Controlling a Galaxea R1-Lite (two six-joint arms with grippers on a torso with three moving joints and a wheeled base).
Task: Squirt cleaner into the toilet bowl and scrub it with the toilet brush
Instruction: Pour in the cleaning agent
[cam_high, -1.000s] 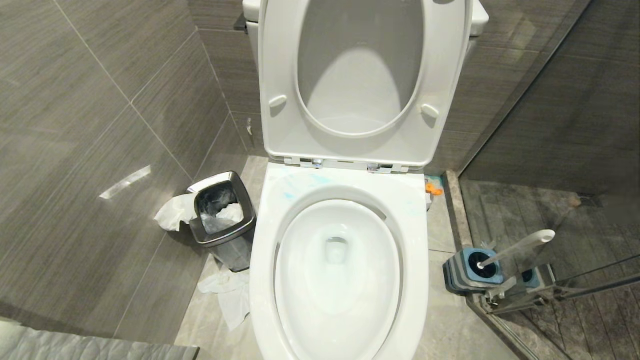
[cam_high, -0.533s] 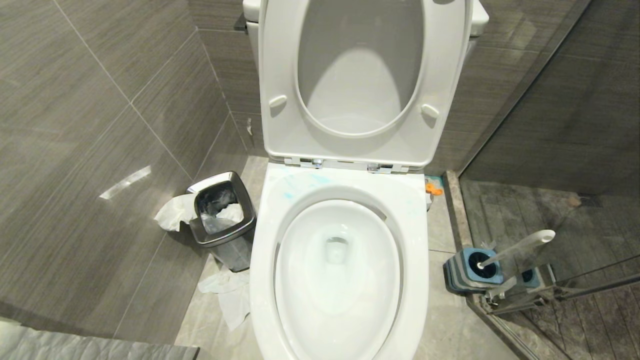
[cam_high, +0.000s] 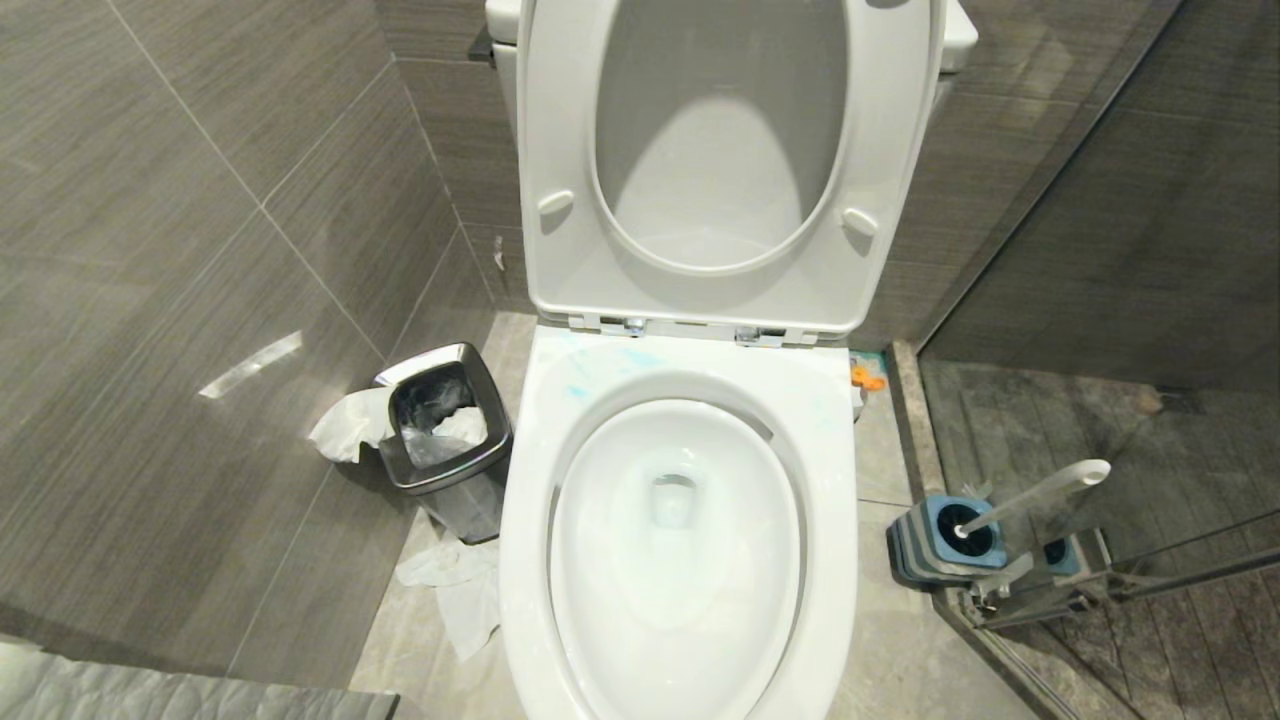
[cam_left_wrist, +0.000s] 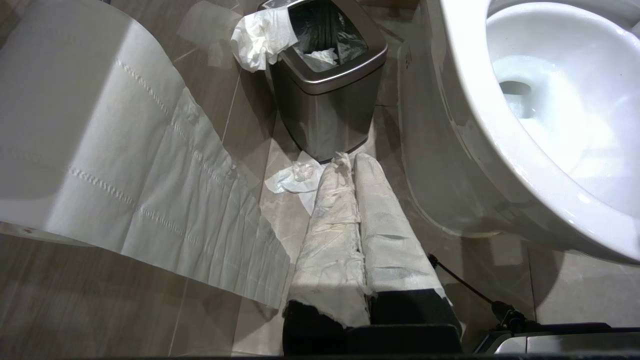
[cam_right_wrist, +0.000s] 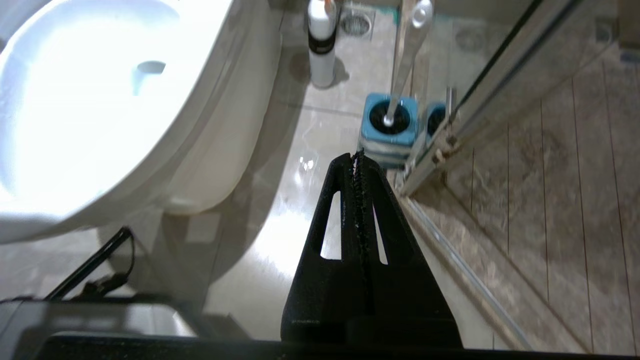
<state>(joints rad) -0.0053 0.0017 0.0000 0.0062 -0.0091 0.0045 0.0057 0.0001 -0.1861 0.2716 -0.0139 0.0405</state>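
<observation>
The white toilet bowl (cam_high: 530, 520) stands open in the middle of the head view, with water round its drain hole. Thin turquoise smears of cleaner (cam_high: 577, 390) lie on the rim behind the basin. To the right, the toilet brush (cam_high: 1040, 492) leans in its blue striped holder (cam_high: 945, 540) on the floor. Neither arm shows in the head view. My right gripper (cam_right_wrist: 357, 156) is shut on nothing, low over the floor tiles and pointing at the holder (cam_right_wrist: 389, 125) and brush handle (cam_right_wrist: 407, 55). My left gripper (cam_left_wrist: 348, 160), its fingers wrapped in white paper, is shut beside the bowl (cam_left_wrist: 480, 130).
A steel waste bin (cam_high: 445, 440) with tissue stands left of the toilet, crumpled paper (cam_high: 455, 590) on the floor by it. A hanging strip of toilet paper (cam_left_wrist: 125, 150) is near my left gripper. A white bottle (cam_right_wrist: 321, 45) and a glass shower partition (cam_high: 1050, 590) are right.
</observation>
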